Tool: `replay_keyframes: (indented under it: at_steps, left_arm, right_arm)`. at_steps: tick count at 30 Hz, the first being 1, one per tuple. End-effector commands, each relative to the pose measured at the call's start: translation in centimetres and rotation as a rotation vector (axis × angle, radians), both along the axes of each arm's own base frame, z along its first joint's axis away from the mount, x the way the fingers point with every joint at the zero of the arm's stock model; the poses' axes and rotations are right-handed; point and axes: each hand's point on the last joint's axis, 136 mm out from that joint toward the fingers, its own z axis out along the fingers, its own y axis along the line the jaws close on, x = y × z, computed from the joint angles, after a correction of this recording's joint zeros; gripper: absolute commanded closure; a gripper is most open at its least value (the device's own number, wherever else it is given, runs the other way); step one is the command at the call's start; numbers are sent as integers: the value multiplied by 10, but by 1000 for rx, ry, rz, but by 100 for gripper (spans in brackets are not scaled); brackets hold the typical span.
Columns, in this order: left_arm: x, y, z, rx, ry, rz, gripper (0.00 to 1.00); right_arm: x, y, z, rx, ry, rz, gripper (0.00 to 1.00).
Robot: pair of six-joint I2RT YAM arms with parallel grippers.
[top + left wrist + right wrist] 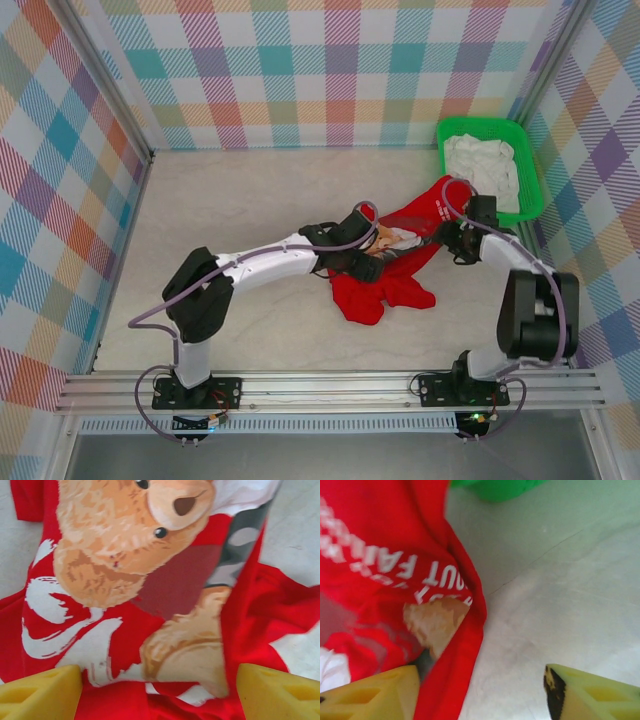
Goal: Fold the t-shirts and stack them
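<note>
Checked walls [340,70] stood on three sides of the pale desk [250,200], and a metal rail [330,385] ran along its near edge. The far part and left half of the desk were bare, with lots of open room. The left arm [260,268] lay across the middle, reaching right. The right arm [530,300] stood close to the right wall. A green basket [482,123] sat in the far right corner, with white cloth [480,160] in it. The red t-shirt [390,295] lay crumpled right of the middle, its far end close to the basket. Its teddy bear picture [120,545] faced up. The left end effector [362,262] hung over the bear with its yellow fingers [42,692] spread wide above the cloth. The right end effector [450,240] was at the shirt's right edge, between shirt and basket. Its fingers [592,692] were spread too, one by the shirt's edge, the other over bare desk.
</note>
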Motion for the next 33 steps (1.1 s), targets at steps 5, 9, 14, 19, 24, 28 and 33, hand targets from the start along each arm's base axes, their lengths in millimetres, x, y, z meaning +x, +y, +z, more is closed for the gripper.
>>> replay_keyframes:
  at_steps: [5, 9, 14, 19, 24, 28, 33]
  left_arm:
    - [15, 26, -36, 123, -48, 109, 32]
    - [15, 35, -58, 174, -33, 123, 44]
    - [11, 30, -79, 185, 15, 111, 85]
    - [8, 23, -81, 151, 36, 100, 100]
    - [3, 9, -74, 77, 60, 62, 100]
    - [-9, -14, -64, -42, 80, -12, 100]
    - [-20, -29, -32, -163, -17, -65, 89]
  right_arm:
    - [56, 34, 29, 187, -168, 135, 71]
    - [57, 53, 55, 272, -237, 195, 90]
    - [49, 83, 97, 322, -316, 299, 100]
    - [38, 116, 131, 316, -365, 378, 100]
    - [27, 163, 152, 333, -381, 478, 100]
    - [20, 209, 161, 354, -371, 569, 100]
    - [19, 255, 153, 357, -314, 646, 100]
